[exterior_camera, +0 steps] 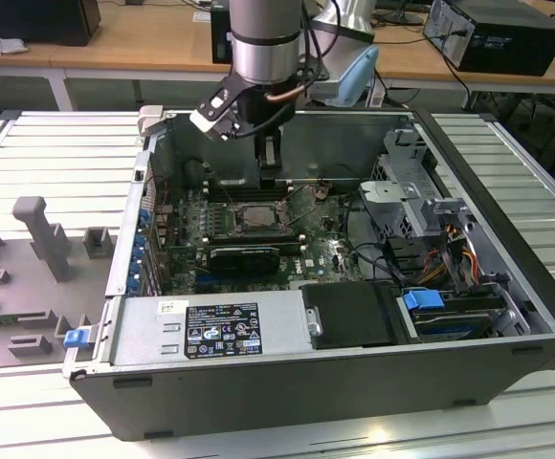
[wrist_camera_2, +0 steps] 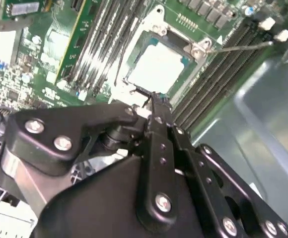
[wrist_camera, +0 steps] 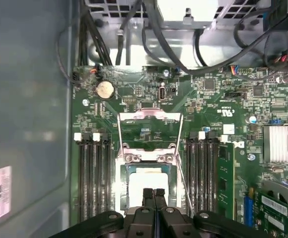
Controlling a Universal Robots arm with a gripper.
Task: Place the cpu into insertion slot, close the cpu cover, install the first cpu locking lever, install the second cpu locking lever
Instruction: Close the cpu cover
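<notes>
Your gripper [wrist_camera: 153, 192] has its two fingers pressed flat together with nothing between them. In both wrist views its tip [wrist_camera_2: 153, 98] hangs just above the near edge of the socket [wrist_camera: 146, 171]. In the exterior view the arm reaches down into the open computer case [exterior_camera: 354, 382], and the gripper [exterior_camera: 270, 177] sits over the back edge of the socket [exterior_camera: 256, 218].

The chip [wrist_camera: 146, 179] lies flat inside the socket, a pale square framed by the socket's rim; you can see it in the second wrist view too [wrist_camera_2: 159, 67]. The fingers are close to the chip, but you cannot tell whether they touch it.

The cover [wrist_camera: 150, 116] is swung open, away from the socket on the side opposite the gripper, with green board showing through its cut-out. A thin wire lever [wrist_camera: 183, 186] stands unlatched along one side of the socket; in the second wrist view it [wrist_camera_2: 243, 46] slants out from the socket's corner across the memory slots [wrist_camera_2: 218, 74]. More memory slots [wrist_camera: 94, 178] flank the socket's other side.
</notes>
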